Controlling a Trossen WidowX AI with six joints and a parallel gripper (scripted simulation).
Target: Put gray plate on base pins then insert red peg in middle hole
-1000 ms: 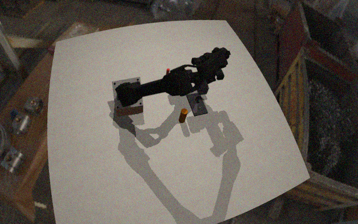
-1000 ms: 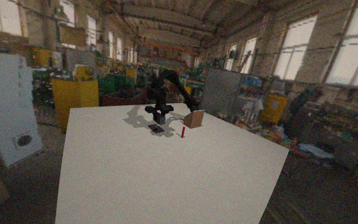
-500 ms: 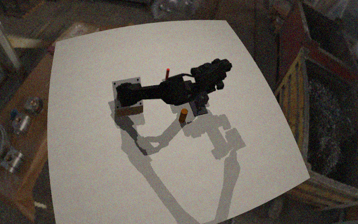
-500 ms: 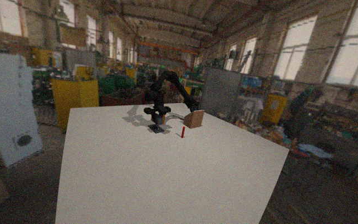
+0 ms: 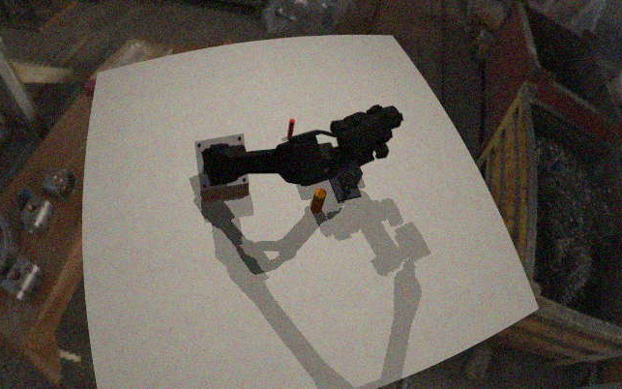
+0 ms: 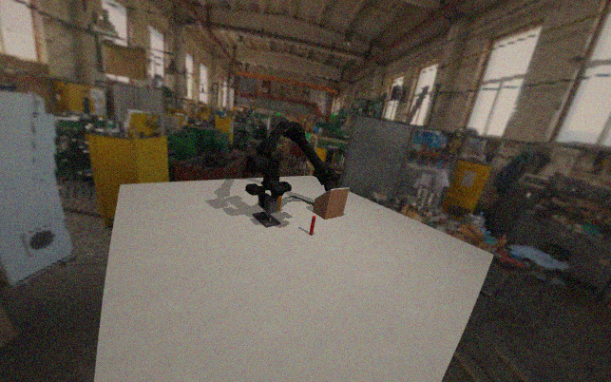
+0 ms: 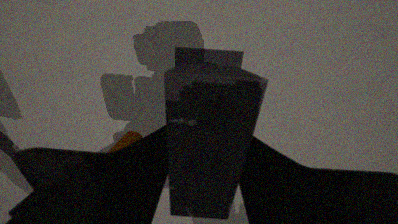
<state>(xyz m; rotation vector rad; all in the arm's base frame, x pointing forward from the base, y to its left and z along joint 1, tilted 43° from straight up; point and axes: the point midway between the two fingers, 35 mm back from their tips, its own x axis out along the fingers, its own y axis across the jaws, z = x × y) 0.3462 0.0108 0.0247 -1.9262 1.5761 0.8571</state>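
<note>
My gripper (image 5: 348,175) (image 6: 270,200) (image 7: 204,126) is shut on the gray plate (image 7: 212,187), which looks like a thick dark block in the wrist view. The plate is over the dark flat base (image 5: 350,197) (image 6: 265,219) (image 7: 227,58). One end of the base shows past the plate's far end in the wrist view. The pins and the gap between plate and base are hidden, so I cannot tell whether they touch. The red peg (image 5: 290,130) (image 6: 313,225) stands upright on the table, away from the gripper.
An orange cylinder (image 5: 318,202) (image 6: 279,202) (image 7: 126,143) stands close beside the base. The arm's brown mounting block (image 5: 224,192) (image 6: 334,204) is at the left in the top view. The arm's shadows fall across the white table (image 5: 159,300) (image 6: 270,304).
</note>
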